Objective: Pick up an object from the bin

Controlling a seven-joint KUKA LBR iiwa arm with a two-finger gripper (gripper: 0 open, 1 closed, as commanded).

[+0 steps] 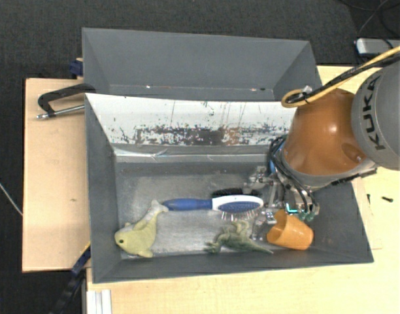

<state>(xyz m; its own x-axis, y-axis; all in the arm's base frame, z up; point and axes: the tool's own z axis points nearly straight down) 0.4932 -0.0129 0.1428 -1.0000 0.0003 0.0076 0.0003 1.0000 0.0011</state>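
My gripper [268, 209] hangs low over the right part of the bin floor, its metal fingers pointing down between several things. An orange cup [291, 233] lies on its side just right of and below the fingers. A green toy lizard [236, 239] sprawls on the floor just left of the cup, under the fingertips. A brush with a blue handle and white head [216, 205] lies just left of the gripper, its head close to the fingers. The end of the brush head shows between the fingers.
A yellow-green plush fish [140, 237] lies at the bin's front left. A black object [227, 193] peeks out behind the brush head. The arm's orange cover hides the bin's right side.
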